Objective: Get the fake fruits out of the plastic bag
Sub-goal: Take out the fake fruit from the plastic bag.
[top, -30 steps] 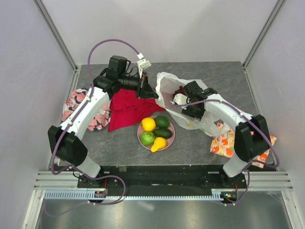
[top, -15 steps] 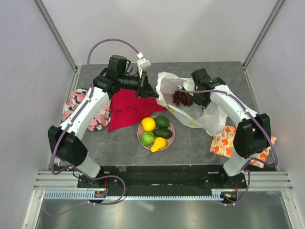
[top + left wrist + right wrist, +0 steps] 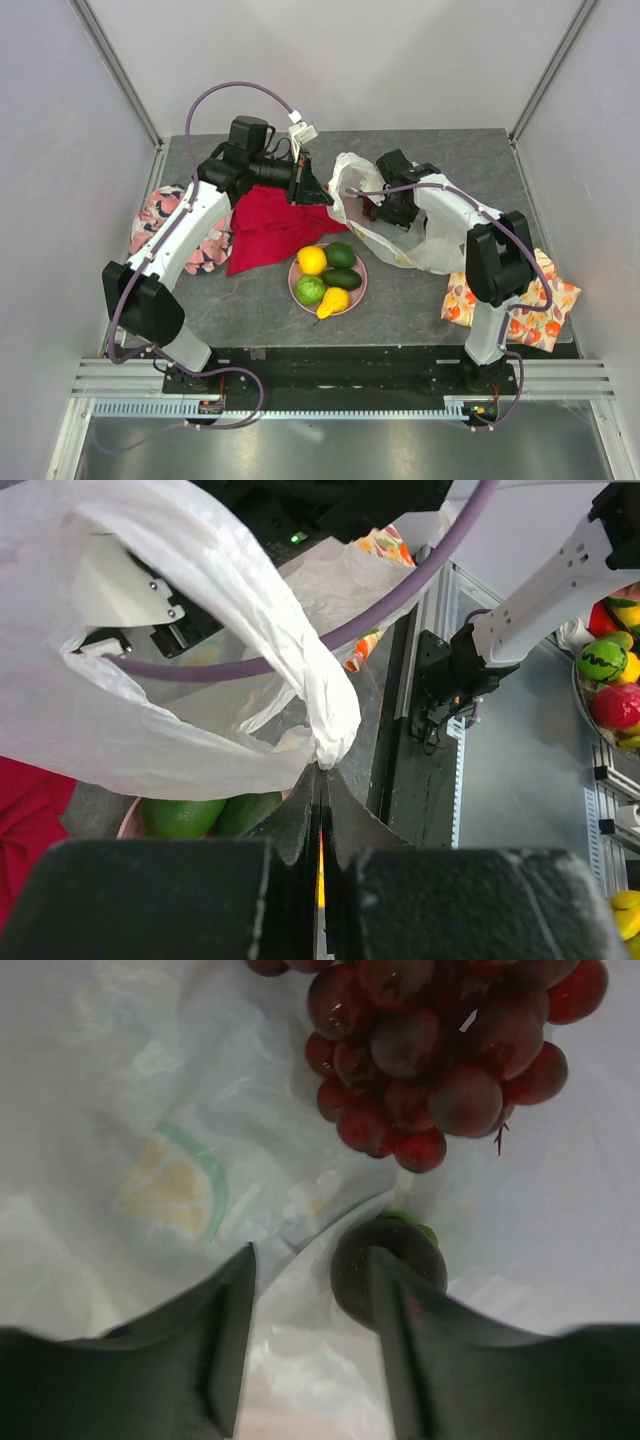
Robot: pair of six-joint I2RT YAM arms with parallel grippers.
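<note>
Now, nearest the arms, several fruits (image 3: 330,278) already sit on the pink plate (image 3: 291,276). Beyond it the bag (image 3: 430,245) lies crumpled. The right gripper (image 3: 310,1256) hangs inside, fingers parted and empty, just short of the grapes (image 3: 440,1050), which look light, knobbly and slick, best pinched across the bunch. Farthest back, the left gripper (image 3: 320,777) is clamped on the bag's flimsy rim.

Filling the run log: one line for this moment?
left tool: shut on plastic bag edge | right tool: open, inside bag, near grape bunch, not gripping | plate: five fruits | grapes not yet out
</note>
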